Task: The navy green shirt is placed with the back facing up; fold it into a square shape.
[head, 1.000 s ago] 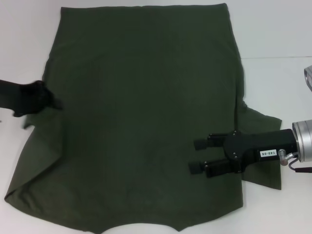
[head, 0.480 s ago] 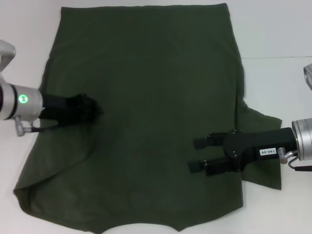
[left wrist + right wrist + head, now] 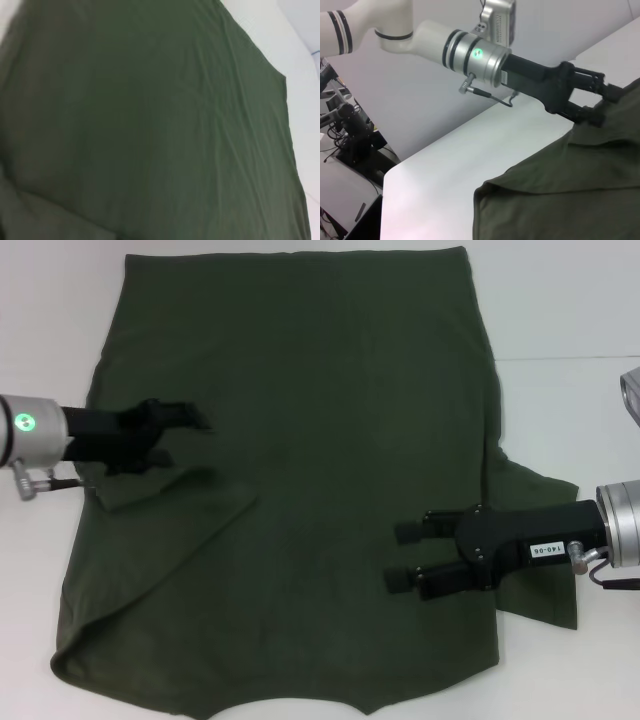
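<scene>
Navy green shirt (image 3: 310, 450) under left pincer (image 3: 185, 435)

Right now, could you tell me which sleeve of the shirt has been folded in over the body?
The left sleeve, beside the left end effector; the right sleeve lies flat outward.

Soft matte cloth for the navy green shirt (image 3: 300, 470); smooth white table (image 3: 560, 300); matte black plastic on left gripper (image 3: 185, 435) and right gripper (image 3: 405, 557).

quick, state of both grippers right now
left gripper: open, over the navy green shirt's folded-in left side, holding nothing.
right gripper: open, over the shirt's right side, holding nothing.
</scene>
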{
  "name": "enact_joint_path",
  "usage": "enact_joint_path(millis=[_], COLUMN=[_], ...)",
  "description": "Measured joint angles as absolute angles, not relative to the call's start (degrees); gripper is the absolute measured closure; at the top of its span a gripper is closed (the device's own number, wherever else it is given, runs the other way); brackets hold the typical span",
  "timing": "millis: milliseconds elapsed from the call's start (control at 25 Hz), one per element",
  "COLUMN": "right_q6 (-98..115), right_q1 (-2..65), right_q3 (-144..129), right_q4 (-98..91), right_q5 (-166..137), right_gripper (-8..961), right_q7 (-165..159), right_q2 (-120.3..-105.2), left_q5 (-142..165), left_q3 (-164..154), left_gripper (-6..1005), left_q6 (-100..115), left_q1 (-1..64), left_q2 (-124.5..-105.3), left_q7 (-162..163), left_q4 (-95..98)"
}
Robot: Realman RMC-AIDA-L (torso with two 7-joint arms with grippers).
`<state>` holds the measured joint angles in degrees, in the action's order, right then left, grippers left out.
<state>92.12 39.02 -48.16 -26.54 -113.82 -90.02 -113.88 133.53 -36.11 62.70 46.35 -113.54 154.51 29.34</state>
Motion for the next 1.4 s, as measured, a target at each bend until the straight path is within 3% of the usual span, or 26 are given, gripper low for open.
enact_joint_path(millis=[440, 760, 1400], right_q6=[92.38, 92.19, 92.10], right_q1=[38.95, 39.04, 39.06], right_q3=[-48.16, -48.16, -48.11], right_q4=[-26.55, -26.55, -26.54], right_q5=[-113.82, -113.82, -113.82], right_gripper=[12, 12, 12], right_q7=[-90.35, -90.53, -91.32], right_q2=[-113.89, -113.72, -113.82], left_q5=[131.57, 127.25, 127.30], left_q3=[-35.79, -32.58, -33.22], left_gripper=[110, 111, 111], left_q6=[64.02, 59.83, 52.39], left_q1=[40.24, 37.24, 37.69], left_q2=[-111.92, -112.94, -113.42], left_q7=[152.65, 141.27, 136.60], left_q4=[32.82, 32.18, 27.38])
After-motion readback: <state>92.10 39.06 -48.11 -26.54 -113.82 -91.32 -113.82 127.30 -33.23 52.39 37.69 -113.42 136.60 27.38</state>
